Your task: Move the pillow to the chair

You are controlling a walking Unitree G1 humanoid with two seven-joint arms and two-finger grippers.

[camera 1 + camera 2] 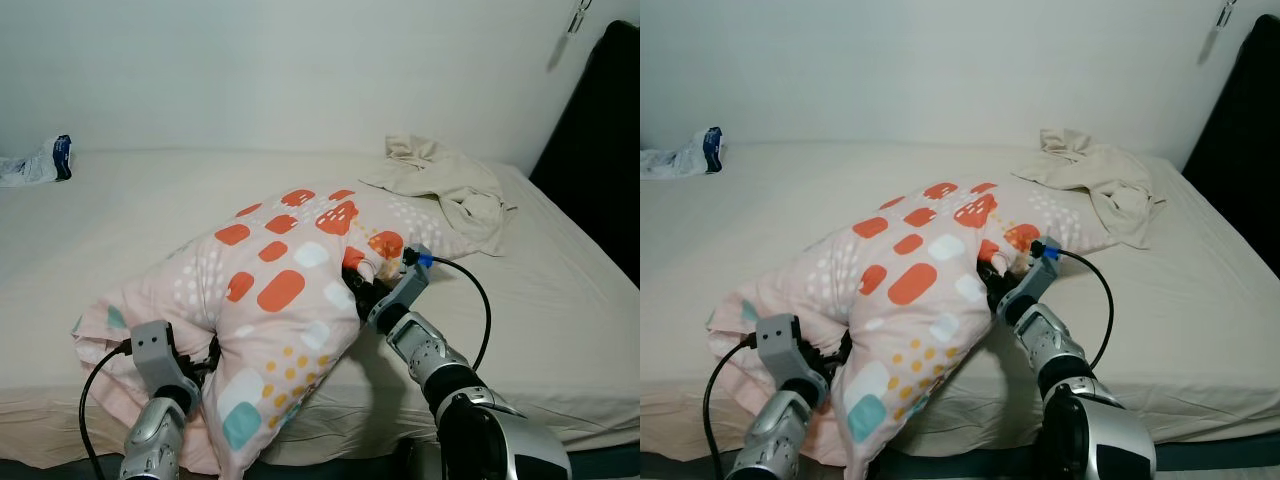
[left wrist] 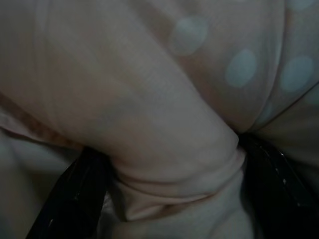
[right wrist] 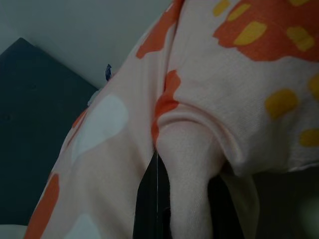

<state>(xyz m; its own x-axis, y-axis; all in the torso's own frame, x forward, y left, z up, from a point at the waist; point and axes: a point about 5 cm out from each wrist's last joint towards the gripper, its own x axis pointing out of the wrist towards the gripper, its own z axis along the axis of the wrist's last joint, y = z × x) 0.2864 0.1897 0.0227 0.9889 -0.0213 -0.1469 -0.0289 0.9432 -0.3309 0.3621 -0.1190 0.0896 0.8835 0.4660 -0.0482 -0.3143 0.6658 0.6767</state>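
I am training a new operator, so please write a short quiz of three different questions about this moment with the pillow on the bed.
1. True or false: both grippers are shut on the pillow.
2. What lies on the bed at its far right corner?
A. a book
B. a crumpled beige cloth
C. a shoe
3. Fill in: the left gripper pinches a fold of the pillow's ____ fabric.

Key
1. True; the right gripper also clamps a fold.
2. B, the crumpled beige cloth.
3. pink
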